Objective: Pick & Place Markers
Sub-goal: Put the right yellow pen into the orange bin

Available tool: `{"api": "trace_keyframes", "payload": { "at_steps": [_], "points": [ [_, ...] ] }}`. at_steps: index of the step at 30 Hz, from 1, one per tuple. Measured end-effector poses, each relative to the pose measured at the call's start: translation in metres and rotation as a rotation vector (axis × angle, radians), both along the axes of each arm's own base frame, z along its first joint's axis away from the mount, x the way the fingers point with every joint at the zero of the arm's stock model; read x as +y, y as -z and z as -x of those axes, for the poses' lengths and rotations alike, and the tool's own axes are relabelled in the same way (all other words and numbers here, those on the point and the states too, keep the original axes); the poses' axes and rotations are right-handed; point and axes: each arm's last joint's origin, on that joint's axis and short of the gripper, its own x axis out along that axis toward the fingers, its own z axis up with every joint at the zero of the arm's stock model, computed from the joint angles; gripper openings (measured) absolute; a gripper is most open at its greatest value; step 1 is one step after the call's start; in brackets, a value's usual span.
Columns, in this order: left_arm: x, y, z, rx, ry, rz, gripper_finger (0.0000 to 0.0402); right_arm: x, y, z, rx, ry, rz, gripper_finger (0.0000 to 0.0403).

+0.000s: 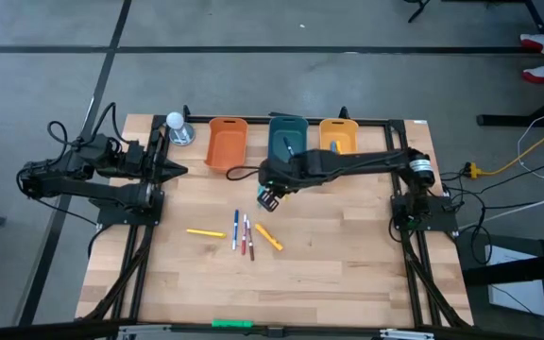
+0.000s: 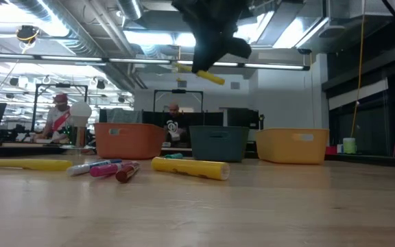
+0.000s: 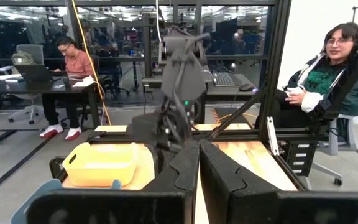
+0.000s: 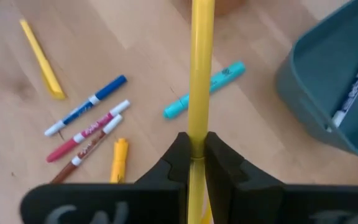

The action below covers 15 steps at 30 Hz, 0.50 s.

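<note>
My right gripper (image 1: 270,196) hangs high over the table in front of the teal bin (image 1: 287,139), shut on a yellow marker (image 4: 202,62). The low view shows that marker (image 2: 201,74) well above the tabletop. Below it a teal marker (image 4: 204,91) lies flat on the wood. More markers lie flat near the table's middle: yellow (image 1: 205,231), blue (image 1: 235,229), red (image 1: 245,234), brown (image 1: 250,244) and a thick yellow one (image 1: 269,236). Markers also lie inside the teal bin (image 4: 350,99). My left gripper (image 3: 199,165) is shut and waits at the table's left side. My right gripper pinches the yellow marker's barrel (image 4: 196,134) between its two fingers, which come from above and lie across it. A length of marker sticks out on either side of the fingers. It is lifted clear and nearly level, tipped slightly in the low view.
Orange bin (image 1: 226,142), teal bin and yellow bin (image 1: 338,134) stand in a row along the far edge. A white ball on a grey base (image 1: 177,128) sits left of them. A bright green stick (image 1: 231,323) lies at the near edge. People sit beyond the table.
</note>
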Motion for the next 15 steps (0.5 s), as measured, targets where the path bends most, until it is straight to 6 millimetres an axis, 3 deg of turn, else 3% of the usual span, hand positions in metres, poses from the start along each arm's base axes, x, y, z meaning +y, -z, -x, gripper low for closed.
{"api": "trace_keyframes", "payload": {
  "at_steps": [15],
  "points": [
    [0.000,0.000,0.000,0.000,0.000,0.000,0.0013,-0.006,-0.052,0.028,-0.156,-0.003,0.098,0.0027]
  ]
}}
